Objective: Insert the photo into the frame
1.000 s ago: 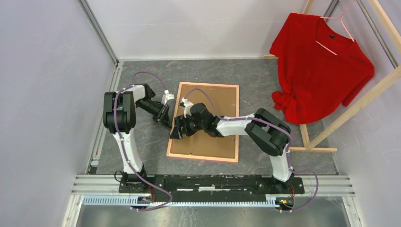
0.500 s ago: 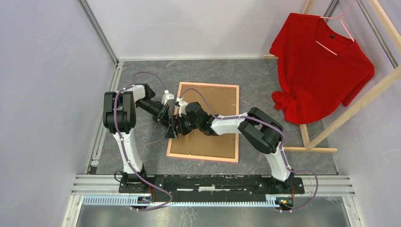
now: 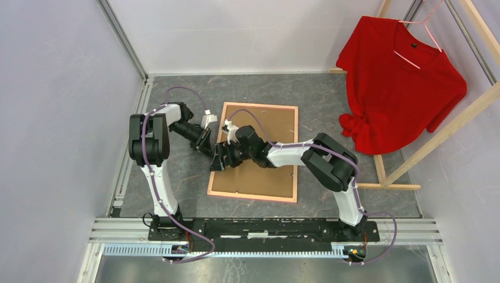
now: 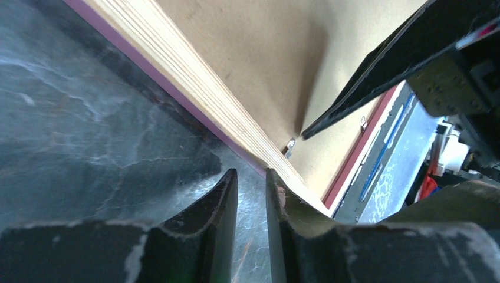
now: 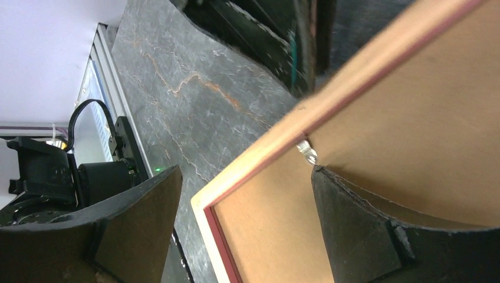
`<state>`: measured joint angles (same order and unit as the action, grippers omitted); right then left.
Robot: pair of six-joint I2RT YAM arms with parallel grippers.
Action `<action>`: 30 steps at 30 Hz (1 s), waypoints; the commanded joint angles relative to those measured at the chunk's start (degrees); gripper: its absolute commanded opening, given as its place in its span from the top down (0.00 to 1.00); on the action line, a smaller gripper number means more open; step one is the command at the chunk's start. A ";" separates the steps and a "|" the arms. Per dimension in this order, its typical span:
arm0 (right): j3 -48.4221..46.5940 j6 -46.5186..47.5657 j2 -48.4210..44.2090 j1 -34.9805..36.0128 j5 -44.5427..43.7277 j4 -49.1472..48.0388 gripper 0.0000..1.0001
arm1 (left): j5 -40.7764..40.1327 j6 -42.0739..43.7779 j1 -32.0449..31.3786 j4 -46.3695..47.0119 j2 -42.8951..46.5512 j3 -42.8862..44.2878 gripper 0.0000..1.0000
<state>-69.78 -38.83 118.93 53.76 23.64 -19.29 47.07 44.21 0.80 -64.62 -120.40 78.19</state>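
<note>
Since half a second ago the right pincer has come slightly rightward. It is now over the left rim of the frame instead of out past it. The left pincer and the frame have not shifted.

Position: the frame lies flat on the desk at the centre of the top view, back side up. Its brown backing sits inside the wood-coloured rim. No view shows the photo, so I cannot tell whether it is already under the backing.

State of the right pincer: fingers wide apart and straddling the left rim, gripping nothing. One finger is over bare desk at lower left of the wrist view, the other over the backing at lower right. A small metal tab sits at the rim's inner edge, just above that second fingertip.

State of the left pincer: fingers almost together, with a thin slit between them and nothing in it. The tips are low at the desk just outside the same rim.

Step in hand (judgement): working the retaining tab on the left rim, with the left arm bracing the frame. With the photo unseen, I cannot say whether this releases or locks the backing.

Next move calls for a small, exact placement of a fingertip on the tab, then a sideways push rather than a downward one. The thin frame will likely slide if the brace slips.
</note>
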 commanded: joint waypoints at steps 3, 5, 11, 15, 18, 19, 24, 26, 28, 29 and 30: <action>1.22 1.47 -7.54 -7.81 0.46 -0.64 0.09 | 1.17 -3.90 1.22 1.75 -1.30 8.18 0.64; 0.06 2.13 -7.06 -10.60 0.07 -0.24 0.08 | 2.09 -7.49 1.22 3.55 -2.62 10.63 0.58; -7.37 5.37 -2.14 -16.23 -2.89 3.50 0.07 | 4.45 -16.69 1.07 9.25 -8.14 17.92 0.53; -13.27 5.22 2.81 -18.21 -2.88 3.86 0.07 | 6.62 -18.01 0.47 9.28 -10.93 20.72 0.53; -18.63 4.58 7.59 -18.56 -1.85 4.88 0.07 | 7.14 -17.41 -0.14 9.28 -11.55 20.67 0.58; -19.70 4.11 9.21 -18.56 -1.39 4.82 0.08 | 7.10 -17.05 -0.10 9.16 -11.62 20.50 0.60; -24.20 0.89 14.73 -18.72 0.80 3.39 0.10 | 6.98 -15.03 -0.13 7.96 -12.01 19.72 0.71; -24.65 -0.19 15.97 -18.63 1.21 2.34 0.10 | 7.03 -14.48 -0.10 7.98 -11.81 18.96 0.74; -24.79 -1.49 16.95 -18.62 1.71 1.23 0.10 | 7.32 -13.58 -0.09 7.69 -11.71 18.32 0.75; -24.81 -2.11 17.25 -18.61 1.99 0.67 0.10 | 7.53 -13.26 -0.11 7.45 -11.73 18.07 0.75; -24.73 -3.21 17.73 -18.57 2.68 -0.09 0.10 | 7.55 -12.93 -0.97 7.43 -11.70 17.87 0.75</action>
<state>-92.90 -38.61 134.47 34.96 24.08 -17.06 53.78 29.08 0.89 -56.90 -131.66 97.10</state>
